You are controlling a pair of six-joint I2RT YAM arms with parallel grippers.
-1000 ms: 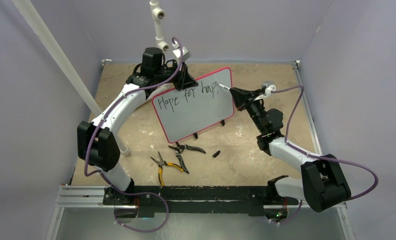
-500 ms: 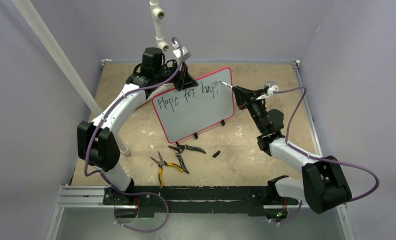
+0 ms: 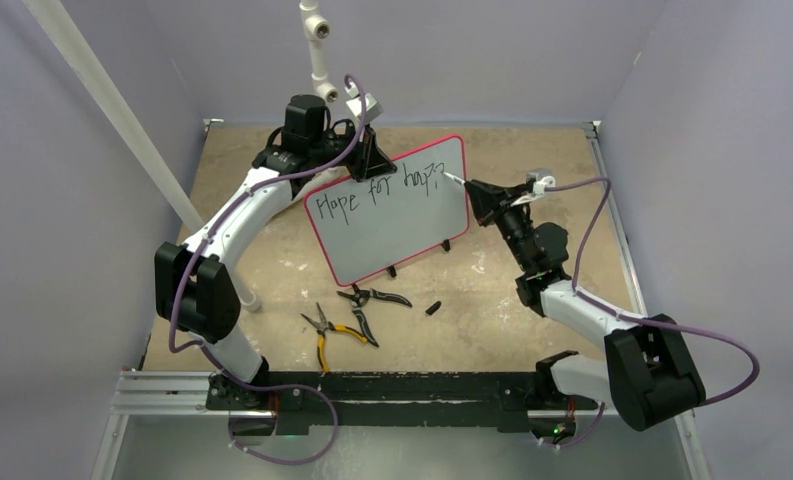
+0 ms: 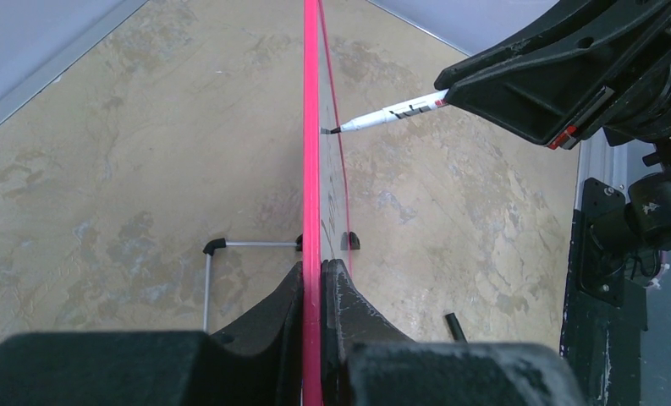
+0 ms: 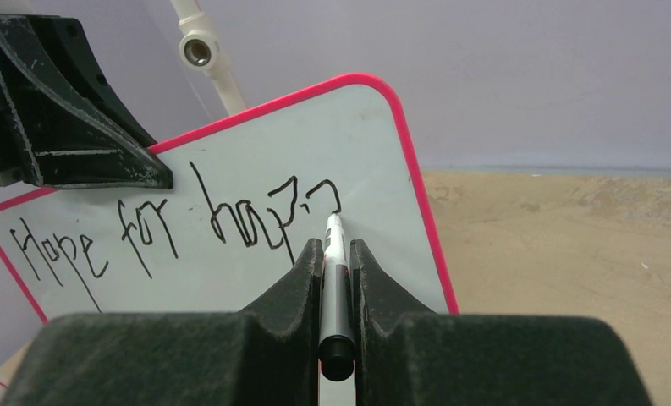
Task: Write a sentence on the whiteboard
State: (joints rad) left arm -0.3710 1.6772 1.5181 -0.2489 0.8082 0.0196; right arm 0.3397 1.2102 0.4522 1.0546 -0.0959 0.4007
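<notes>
From the top external view we see the whiteboard (image 3: 392,225) standing tilted on its small feet near the middle of the table (image 3: 492,300). The left gripper (image 3: 373,163) is clamped on its upper edge, we judge to stop it sliding or tipping under the pen's push. The right gripper (image 3: 475,190) reaches in from the board's right side, clenched round a marker (image 3: 453,178) whose tip meets the top right corner of the face, where the sentence (image 3: 377,192) reads "Hope for hap" plus a hook. Two pairs of pliers (image 3: 382,296) and a small black cap (image 3: 433,307) lie apart in front of the board (the cap is probably the marker's). In the left wrist view the red frame runs edge-on between the two fingers (image 4: 272,313), pinched tight, and the marker's tip touches the writing side. In the right wrist view the barrel sits squeezed between the pads, its nib on the board just under the hook's end. Against the earlier frames, the board and left arm have not moved, while the nib has gone up, right and back down, turning a short tick into that hook, so we judge the second "p" of "happy" is under way, with "days" not yet begun
</notes>
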